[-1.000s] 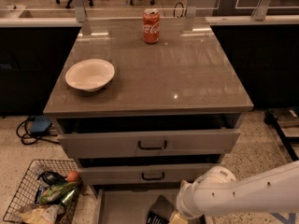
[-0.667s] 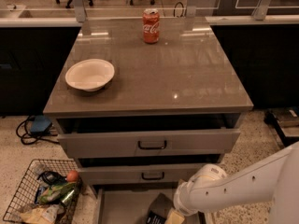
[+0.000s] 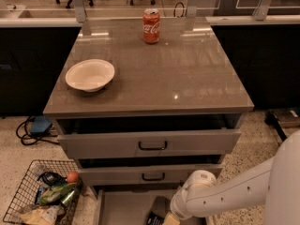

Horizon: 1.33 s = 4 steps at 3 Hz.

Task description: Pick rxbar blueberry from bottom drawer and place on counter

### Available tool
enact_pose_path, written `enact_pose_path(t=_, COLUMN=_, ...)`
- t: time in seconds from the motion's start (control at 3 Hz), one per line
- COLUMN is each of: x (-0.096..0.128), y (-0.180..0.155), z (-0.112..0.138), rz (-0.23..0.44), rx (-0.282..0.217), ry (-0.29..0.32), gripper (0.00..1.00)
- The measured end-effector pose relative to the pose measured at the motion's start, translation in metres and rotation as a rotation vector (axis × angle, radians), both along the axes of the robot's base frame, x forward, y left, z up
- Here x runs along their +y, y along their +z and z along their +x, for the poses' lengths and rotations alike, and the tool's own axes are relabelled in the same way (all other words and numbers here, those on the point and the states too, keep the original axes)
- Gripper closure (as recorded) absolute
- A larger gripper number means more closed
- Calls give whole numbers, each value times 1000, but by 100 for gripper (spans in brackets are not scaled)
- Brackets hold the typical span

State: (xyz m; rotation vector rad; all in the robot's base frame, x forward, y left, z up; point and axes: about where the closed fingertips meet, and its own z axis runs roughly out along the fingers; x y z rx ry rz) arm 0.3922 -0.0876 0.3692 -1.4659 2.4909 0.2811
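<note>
The bottom drawer (image 3: 121, 209) is pulled open under two higher drawers, and its pale floor shows at the bottom edge of the camera view. My gripper (image 3: 160, 213) reaches down into it at the drawer's middle, on a white arm (image 3: 220, 199) coming from the right. A dark flat shape (image 3: 153, 218) lies at the gripper's tip; it may be the rxbar blueberry, but I cannot tell it apart from the gripper. The counter (image 3: 178, 74) is the glossy grey-brown top above.
A white bowl (image 3: 90, 75) sits at the counter's left and a red cola can (image 3: 151, 26) at its back middle. A wire basket (image 3: 44, 200) of packets stands on the floor to the left of the drawers. Cables (image 3: 33, 128) lie on the floor.
The gripper stays low in the bottom drawer. The arm has shifted slightly left and its forearm has tilted up at the right.
</note>
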Motion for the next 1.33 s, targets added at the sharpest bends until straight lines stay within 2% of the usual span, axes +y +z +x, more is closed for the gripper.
enact_pose_path(t=0.33, x=17, y=-37, z=-25, rz=18, rx=54, ry=-70, gripper=0)
enact_pose_path(t=0.67, x=43, y=-83, z=-56, rz=16, rx=75, ry=-100, gripper=0)
enact_pose_path(t=1.0, x=43, y=-83, z=-56, rz=16, rx=75, ry=-100, gripper=0)
enact_pose_path(t=1.33, x=51, y=-98, z=-49, rz=51, rx=63, ry=-89, gripper=0)
